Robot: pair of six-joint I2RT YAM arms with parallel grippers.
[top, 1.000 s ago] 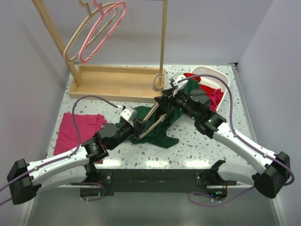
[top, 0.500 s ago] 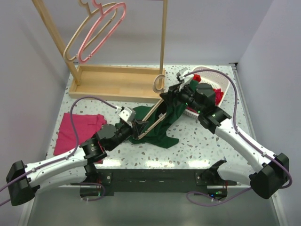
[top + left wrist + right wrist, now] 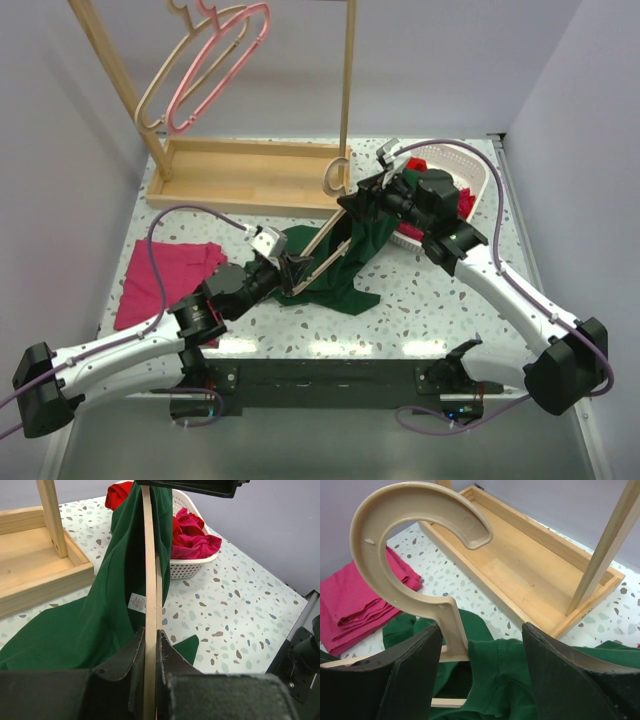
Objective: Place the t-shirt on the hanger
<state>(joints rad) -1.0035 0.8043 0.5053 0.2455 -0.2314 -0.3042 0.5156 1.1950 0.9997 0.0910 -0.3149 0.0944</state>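
Now the left jaws squeeze the pale wooden hanger (image 3: 405, 535), holding it tilted up so the dark green cloth t-shirt (image 3: 75, 630) drapes over it. The right jaws sit wide apart around the collar (image 3: 492, 655).

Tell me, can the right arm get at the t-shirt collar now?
Probably yes. The right fingers stand open on either side of the t-shirt collar, just under the hanger hook, and the hanger's neck lies between them too. The left fingers clamp the hanger's bar away from that spot.

Robot lab bench, plain grey walls (image 3: 450, 60), speckled tabletop (image 3: 450, 300), wooden garment rack (image 3: 250, 175)
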